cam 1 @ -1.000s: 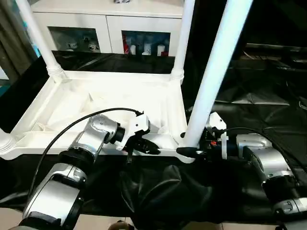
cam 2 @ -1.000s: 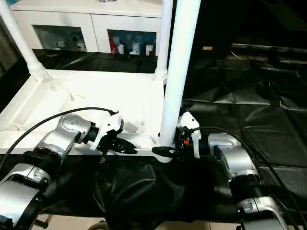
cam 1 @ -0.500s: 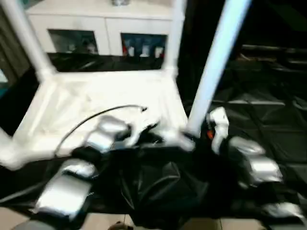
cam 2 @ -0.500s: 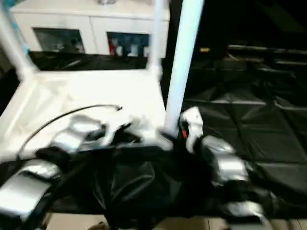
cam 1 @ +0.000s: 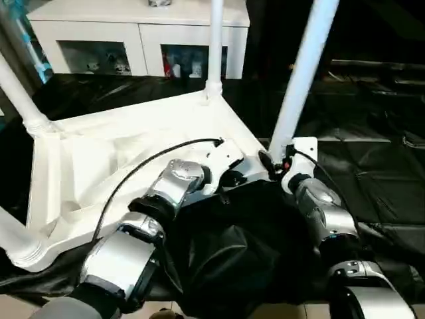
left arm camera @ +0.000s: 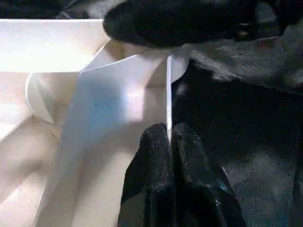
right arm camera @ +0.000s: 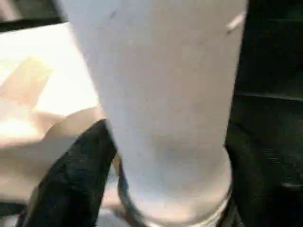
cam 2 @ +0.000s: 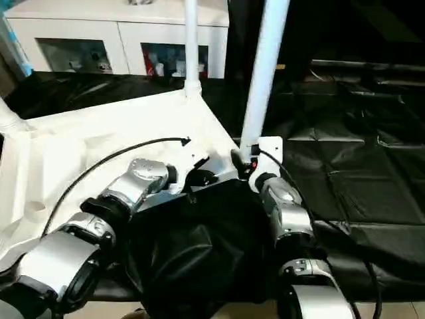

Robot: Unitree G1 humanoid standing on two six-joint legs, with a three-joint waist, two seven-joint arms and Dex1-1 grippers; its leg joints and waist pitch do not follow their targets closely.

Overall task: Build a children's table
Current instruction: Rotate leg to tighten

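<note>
The children's table lies upside down on black cloth. Its white tabletop (cam 1: pixel 119 146) shows its ribbed underside, and white legs stand up from its corners. My left gripper (cam 1: pixel 232 178) is shut on the tabletop's thin near rim beside the right corner. In the left wrist view its fingers (left arm camera: pixel 151 161) pinch that rim. My right gripper (cam 1: pixel 275 159) is closed around the base of the near right leg (cam 1: pixel 302 73). In the right wrist view a black finger (right arm camera: pixel 71 175) presses the leg (right arm camera: pixel 161 94) just above its socket.
A white glass-door cabinet (cam 1: pixel 139 33) stands behind the table. Black cloth (cam 1: pixel 372 179) covers the ground to the right, and a bunched fold (cam 1: pixel 226 259) lies between my forearms. Other legs rise at the far corner (cam 1: pixel 214 40) and the left corners (cam 1: pixel 20 93).
The tabletop has swung around. Its near right corner, with both grippers on it, has moved away from me and its left end has come nearer. The view has also shifted.
</note>
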